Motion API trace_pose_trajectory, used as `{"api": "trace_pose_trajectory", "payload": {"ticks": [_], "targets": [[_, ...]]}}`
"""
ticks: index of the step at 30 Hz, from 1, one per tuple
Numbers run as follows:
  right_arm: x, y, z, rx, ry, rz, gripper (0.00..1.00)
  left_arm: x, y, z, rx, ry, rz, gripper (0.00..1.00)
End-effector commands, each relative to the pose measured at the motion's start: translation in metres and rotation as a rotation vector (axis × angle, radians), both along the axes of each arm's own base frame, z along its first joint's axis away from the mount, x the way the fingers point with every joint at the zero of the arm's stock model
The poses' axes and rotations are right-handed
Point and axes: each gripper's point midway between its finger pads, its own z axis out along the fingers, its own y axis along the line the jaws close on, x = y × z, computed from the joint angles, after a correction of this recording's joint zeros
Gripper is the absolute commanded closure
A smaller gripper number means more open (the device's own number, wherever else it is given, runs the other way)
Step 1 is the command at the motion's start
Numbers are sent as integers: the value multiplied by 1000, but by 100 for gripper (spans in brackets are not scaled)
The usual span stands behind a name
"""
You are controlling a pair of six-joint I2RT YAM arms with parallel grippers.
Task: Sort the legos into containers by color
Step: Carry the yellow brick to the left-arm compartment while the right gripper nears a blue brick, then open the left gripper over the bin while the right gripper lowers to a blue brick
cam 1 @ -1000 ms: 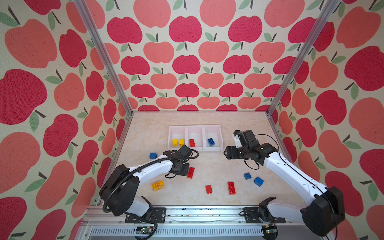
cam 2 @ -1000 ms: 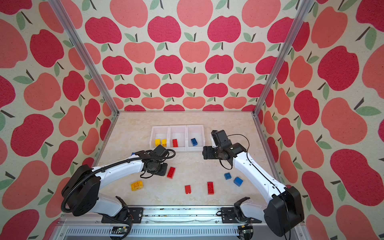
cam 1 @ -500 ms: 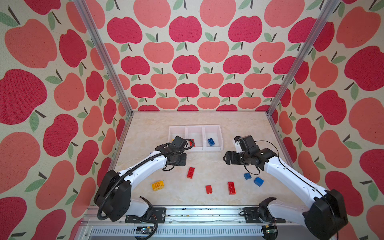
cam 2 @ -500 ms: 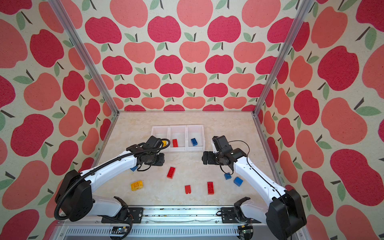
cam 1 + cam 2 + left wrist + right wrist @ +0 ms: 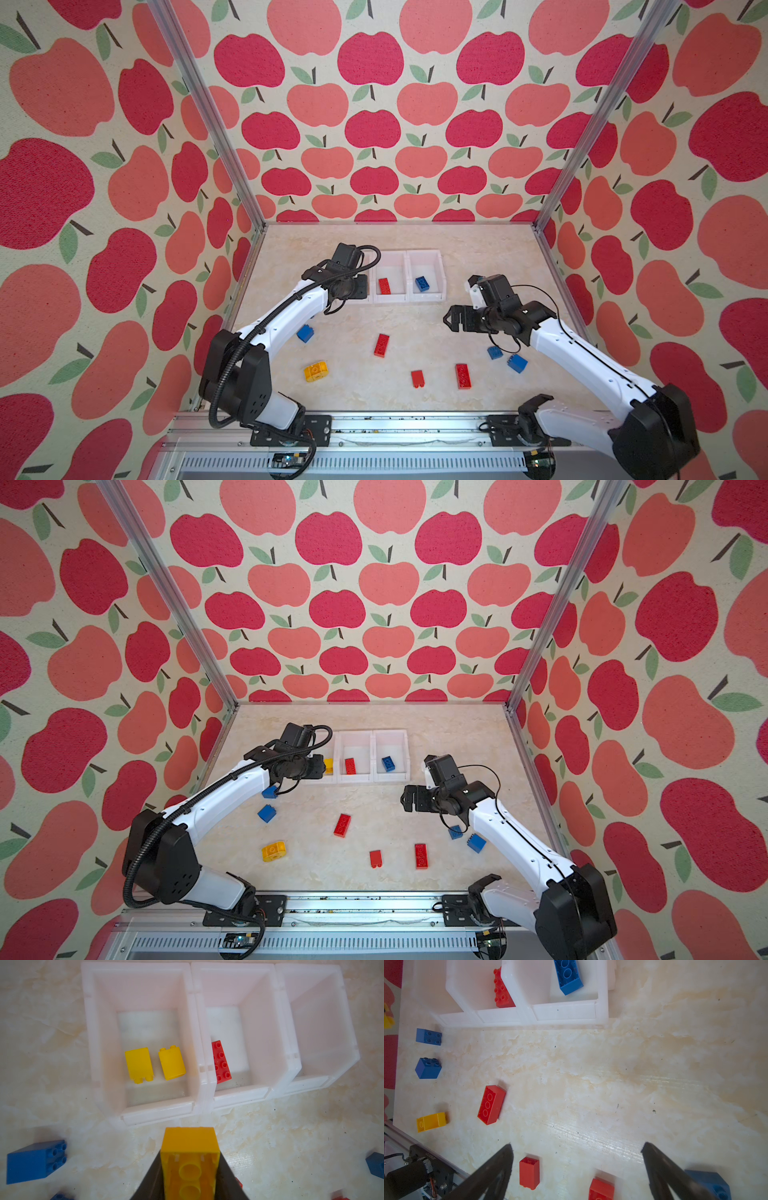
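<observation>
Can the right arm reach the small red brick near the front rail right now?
Probably yes: the right pincer is open and empty, and the small red brick lies free on the table nearby, nothing between them.

containers [image 5: 390,298] in a row, far centre of counter [image 5: 478,257]. left bin [image 5: 158,1110]: two bricks [image 5: 139,1065] side by side. middle bin [image 5: 239,1097]: single brick [image 5: 221,1061]. right bin [image 5: 390,778]: one more brick [image 5: 388,763]. loose legos [image 5: 381,345] nearer on counter: three left, three centre, two right, just beside each other.

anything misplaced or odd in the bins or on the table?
Nothing stands out. The bins hold one colour each: yellow bricks, red brick, blue brick. One loose red brick lies underside up.
</observation>
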Motion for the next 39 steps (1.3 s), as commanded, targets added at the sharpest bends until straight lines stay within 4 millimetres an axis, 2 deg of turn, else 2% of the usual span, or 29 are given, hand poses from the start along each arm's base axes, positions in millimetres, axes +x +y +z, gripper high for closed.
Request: {"api": "trace_pose_trajectory", "payload": {"ticks": [1, 5, 10, 19, 24, 31, 39], "targets": [[-2, -2, 1, 10, 4, -5, 1, 32, -1, 8, 17, -57, -23, 75], [-3, -3, 4, 7, -1, -4, 1, 61, 2, 8, 42, -82, -26, 75], [-2, -3, 6, 10, -10, -4, 1, 90, 4, -11, 75, -74, -25, 74], [-4, -4, 8, 10, -15, -2, 1, 122, 1, -34, 105, -84, -26, 73], [-4, -5, 9, 9, -17, -6, 1, 130, 4, -44, 130, -76, -22, 69], [-5, -10, 8, -14, -11, -20, 1, 130, 8, -51, 140, -67, -8, 42], [-5, -17, 6, -53, 1, -44, 1, 126, 7, -43, 112, -82, -7, 36]]}}
